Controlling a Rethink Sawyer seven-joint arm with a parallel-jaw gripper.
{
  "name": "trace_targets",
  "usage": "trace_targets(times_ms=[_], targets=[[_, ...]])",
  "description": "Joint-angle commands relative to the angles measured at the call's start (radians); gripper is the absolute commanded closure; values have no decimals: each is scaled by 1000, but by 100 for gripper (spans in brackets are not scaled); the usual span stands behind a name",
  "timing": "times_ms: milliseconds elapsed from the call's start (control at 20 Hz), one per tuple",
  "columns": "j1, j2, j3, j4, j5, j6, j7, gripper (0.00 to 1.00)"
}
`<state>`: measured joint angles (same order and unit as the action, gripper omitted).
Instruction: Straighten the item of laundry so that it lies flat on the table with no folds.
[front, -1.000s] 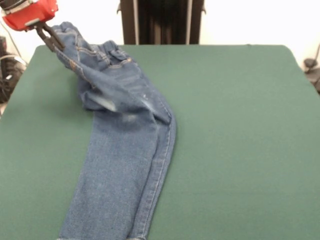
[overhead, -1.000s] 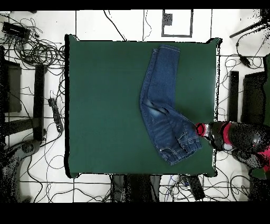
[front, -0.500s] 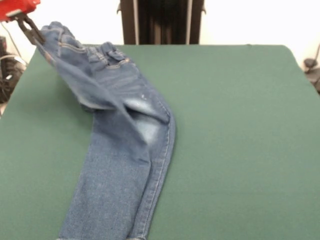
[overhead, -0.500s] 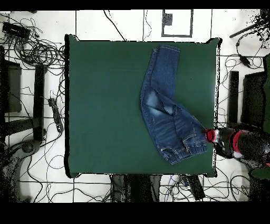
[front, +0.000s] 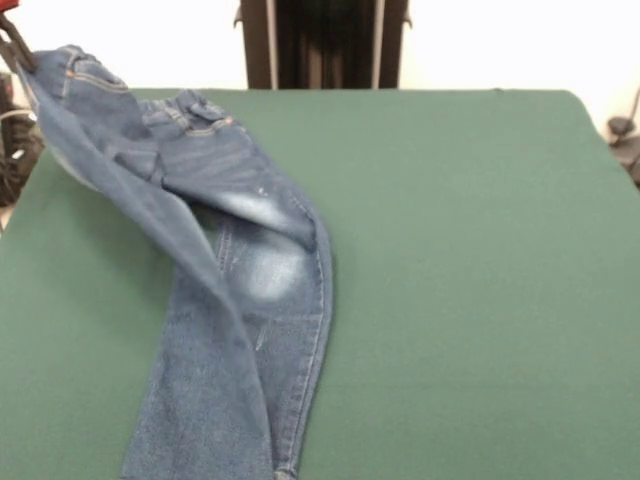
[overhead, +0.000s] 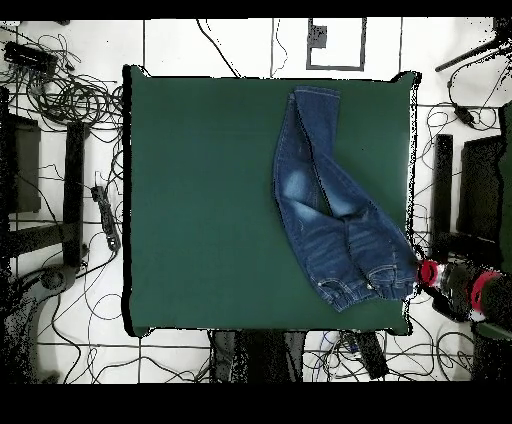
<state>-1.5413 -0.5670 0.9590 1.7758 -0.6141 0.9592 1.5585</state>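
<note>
The jeans (front: 240, 300) lie on the green table (front: 470, 260), toward 9 o'clock in the front view. The waistband is lifted to 10 o'clock by the gripper (overhead: 430, 272), its jaws clamped on the cloth at the table's edge. I think the risk is that more pulling drags the whole garment off the table, or the cloth slips out and folds again.

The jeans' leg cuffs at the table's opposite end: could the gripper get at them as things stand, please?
Probably not right away: the gripper is shut on the waistband of the jeans, off the edge of the table. One leg also covers most of the other's cuff.
</note>
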Motion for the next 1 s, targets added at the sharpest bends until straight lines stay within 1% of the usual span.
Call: trace_targets(times_ms=[50, 300, 450, 550, 750, 850, 1000], targets=[[40, 59, 75, 40, -50, -35, -335, 100], [43, 78, 70, 35, -70, -49, -319, 100], [50, 104, 63, 40, -113, -92, -305, 100], [48, 140, 68, 40, -142, -123, -325, 100], [19, 175, 100, 51, -167, -163, -358, 100], [3, 179, 117, 55, -182, -199, -351, 100], [-19, 173, 126, 46, -169, -198, -324, 100]])
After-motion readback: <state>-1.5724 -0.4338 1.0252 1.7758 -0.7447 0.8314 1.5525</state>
